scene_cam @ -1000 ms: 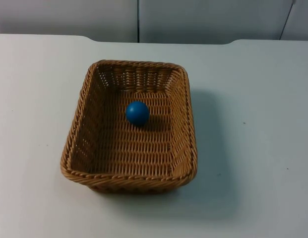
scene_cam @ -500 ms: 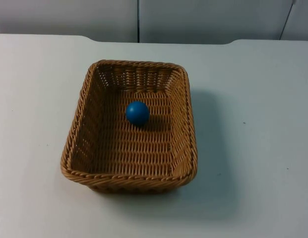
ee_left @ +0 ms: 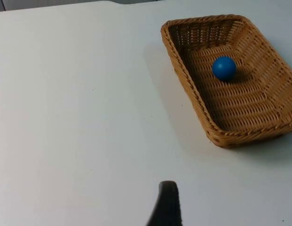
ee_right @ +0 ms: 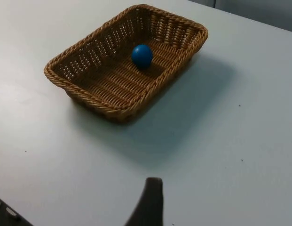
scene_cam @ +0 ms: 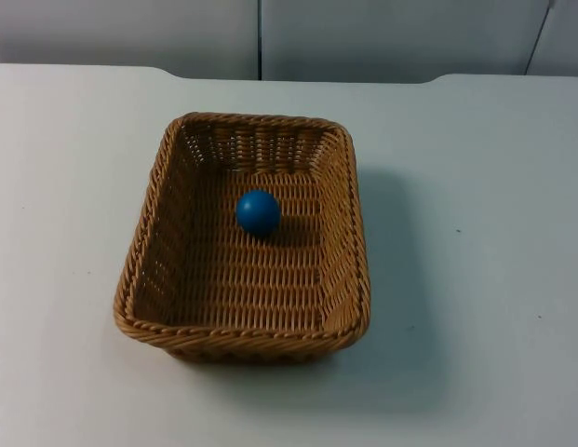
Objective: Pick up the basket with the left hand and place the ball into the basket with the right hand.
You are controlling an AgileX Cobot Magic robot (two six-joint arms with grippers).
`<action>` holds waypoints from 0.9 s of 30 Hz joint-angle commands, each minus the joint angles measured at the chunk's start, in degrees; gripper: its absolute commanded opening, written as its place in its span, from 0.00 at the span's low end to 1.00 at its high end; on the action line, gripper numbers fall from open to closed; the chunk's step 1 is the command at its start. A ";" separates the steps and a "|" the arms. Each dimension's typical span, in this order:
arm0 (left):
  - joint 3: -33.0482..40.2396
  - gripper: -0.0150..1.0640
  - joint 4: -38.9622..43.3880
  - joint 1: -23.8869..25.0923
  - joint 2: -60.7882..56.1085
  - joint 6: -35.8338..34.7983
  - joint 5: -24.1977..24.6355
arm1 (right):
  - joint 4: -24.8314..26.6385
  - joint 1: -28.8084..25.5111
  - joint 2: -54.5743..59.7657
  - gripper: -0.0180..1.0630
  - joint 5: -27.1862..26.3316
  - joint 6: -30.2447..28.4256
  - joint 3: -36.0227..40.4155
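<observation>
White table (scene_cam: pixel 512 186): ball (scene_cam: pixel 258 211) inside basket (scene_cam: pixel 354 251)

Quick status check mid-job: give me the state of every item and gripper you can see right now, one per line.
basket: standing flat on the table, upright, held by neither gripper.
ball: blue, resting on the basket's woven floor, nearer its far wall.
left gripper: away from the basket, over bare table, holding nothing.
right gripper: away from the basket, over bare table, holding nothing.
table: white, carrying the basket.
</observation>
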 commanded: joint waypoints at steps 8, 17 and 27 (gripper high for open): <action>2.11 0.64 -0.77 -0.13 -0.21 -0.55 -4.32 | -0.54 0.07 -0.15 0.74 -0.80 -0.03 0.30; 2.15 0.64 -1.16 -0.13 -0.21 -0.11 -4.32 | -0.81 0.07 -0.15 0.74 -0.80 0.10 0.30; 2.15 0.64 -1.16 -0.13 -0.21 -0.11 -4.32 | -0.12 0.07 -0.15 0.74 -0.80 0.15 0.30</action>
